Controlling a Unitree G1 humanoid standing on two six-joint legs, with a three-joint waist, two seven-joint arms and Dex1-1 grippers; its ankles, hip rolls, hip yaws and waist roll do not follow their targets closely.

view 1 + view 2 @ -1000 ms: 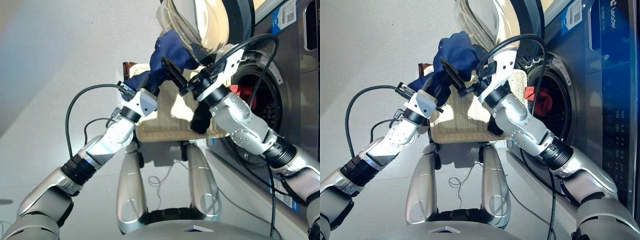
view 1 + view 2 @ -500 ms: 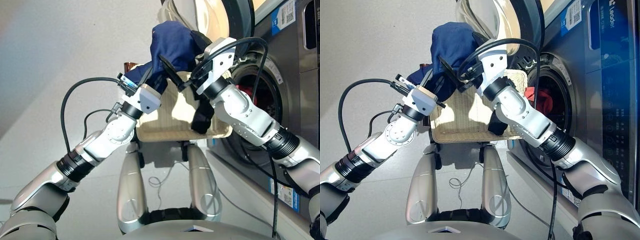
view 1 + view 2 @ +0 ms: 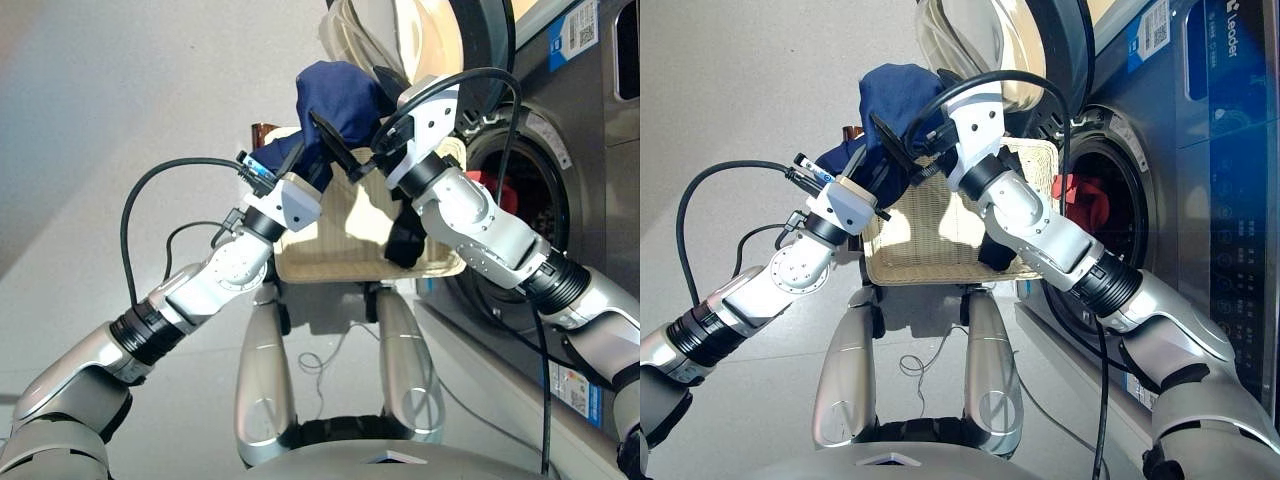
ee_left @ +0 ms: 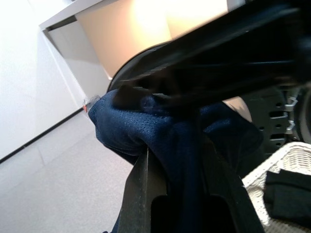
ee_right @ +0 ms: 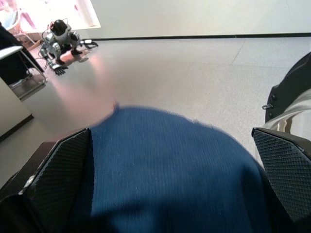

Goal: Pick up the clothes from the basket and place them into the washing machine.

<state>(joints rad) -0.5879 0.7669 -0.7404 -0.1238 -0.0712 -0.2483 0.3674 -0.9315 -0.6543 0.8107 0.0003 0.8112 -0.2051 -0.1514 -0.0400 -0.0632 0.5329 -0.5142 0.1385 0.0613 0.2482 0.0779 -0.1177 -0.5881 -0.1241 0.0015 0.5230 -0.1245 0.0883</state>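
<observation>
Above the basket (image 3: 340, 262) rim, both grippers flank navy garment (image 3: 335, 95).

Head pair looks down over both arms; wrist cameras sit close — all share the navy garment (image 3: 340, 100) (raised).

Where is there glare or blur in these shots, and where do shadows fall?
Left eye view: bright glare on the open porthole door; sun patches and arm shadows cross the basket. Left wrist view: the dark bar above the navy garment is smeared, the wall behind washed out. Right wrist view: the navy cloth's upper edge is soft; a window corner is blown out.
</observation>
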